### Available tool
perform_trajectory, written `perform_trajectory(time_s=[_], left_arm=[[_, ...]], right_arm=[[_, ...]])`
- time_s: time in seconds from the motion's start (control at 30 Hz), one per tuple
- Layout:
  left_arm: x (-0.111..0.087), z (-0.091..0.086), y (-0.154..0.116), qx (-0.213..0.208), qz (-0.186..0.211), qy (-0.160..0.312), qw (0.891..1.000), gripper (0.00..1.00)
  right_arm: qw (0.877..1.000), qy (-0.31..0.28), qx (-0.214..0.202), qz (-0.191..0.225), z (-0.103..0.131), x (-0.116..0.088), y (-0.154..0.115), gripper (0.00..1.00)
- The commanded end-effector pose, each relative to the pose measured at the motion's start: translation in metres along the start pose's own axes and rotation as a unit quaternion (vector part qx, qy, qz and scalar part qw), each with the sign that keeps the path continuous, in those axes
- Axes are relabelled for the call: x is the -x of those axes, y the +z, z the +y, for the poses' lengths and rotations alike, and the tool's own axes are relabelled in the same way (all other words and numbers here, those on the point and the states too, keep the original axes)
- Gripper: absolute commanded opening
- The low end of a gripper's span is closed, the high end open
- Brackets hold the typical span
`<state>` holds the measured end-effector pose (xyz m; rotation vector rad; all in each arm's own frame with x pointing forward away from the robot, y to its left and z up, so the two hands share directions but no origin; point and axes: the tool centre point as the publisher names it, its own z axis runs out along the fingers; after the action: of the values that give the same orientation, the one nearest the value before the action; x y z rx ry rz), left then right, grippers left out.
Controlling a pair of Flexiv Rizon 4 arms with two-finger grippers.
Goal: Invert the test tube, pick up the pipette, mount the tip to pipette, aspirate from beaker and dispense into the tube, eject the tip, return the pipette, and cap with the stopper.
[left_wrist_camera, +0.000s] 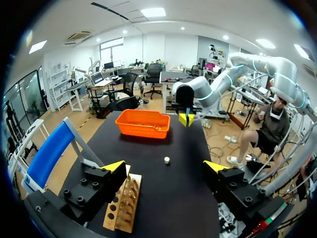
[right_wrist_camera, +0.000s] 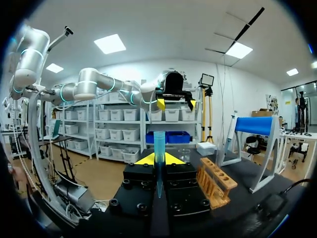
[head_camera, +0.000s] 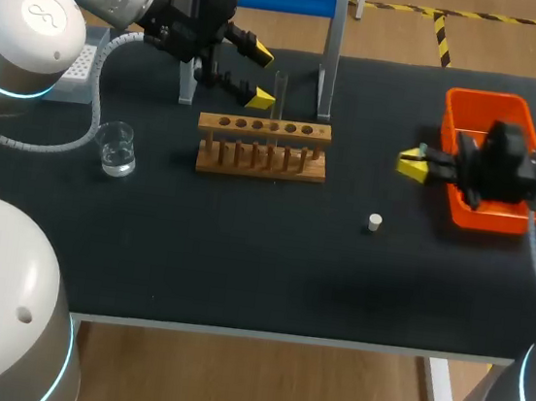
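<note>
Left gripper (head_camera: 262,75) gaped wide beside clear glass test tube (head_camera: 279,92) in wooden rack (head_camera: 262,151); right gripper (head_camera: 411,165) pinched translucent blue pipette tip (right_wrist_camera: 158,144), best held plumb for mounting

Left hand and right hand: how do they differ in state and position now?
The left hand is wide open and empty; the right hand is shut on a blue tip. The left hand hangs by the wooden rack; the right hand is beside the orange bin. Both have yellow tips.
</note>
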<state>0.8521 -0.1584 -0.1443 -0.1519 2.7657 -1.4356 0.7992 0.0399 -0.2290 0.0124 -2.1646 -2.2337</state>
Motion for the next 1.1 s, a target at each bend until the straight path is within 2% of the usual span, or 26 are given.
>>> perform_trajectory(time_s=[0.03, 0.27, 0.97, 1.1], left_arm=[[0.000, -0.001, -0.001, 0.002, 0.002, -0.001, 1.000, 1.00], [0.000, -0.001, -0.001, 0.002, 0.002, -0.001, 1.000, 1.00], [0.000, -0.001, -0.001, 0.002, 0.002, -0.001, 1.000, 1.00], [0.023, 0.029, -0.026, 0.000, -0.033, -0.046, 0.998, 1.00]], right_arm=[[1.000, 0.005, 0.001, 0.000, -0.005, -0.004, -0.025, 0.00], [1.000, 0.015, 0.002, -0.005, -0.012, -0.007, -0.030, 0.00], [1.000, 0.017, 0.001, -0.006, -0.012, -0.007, -0.030, 0.00], [1.000, 0.017, 0.001, -0.006, -0.012, -0.007, -0.030, 0.00]])
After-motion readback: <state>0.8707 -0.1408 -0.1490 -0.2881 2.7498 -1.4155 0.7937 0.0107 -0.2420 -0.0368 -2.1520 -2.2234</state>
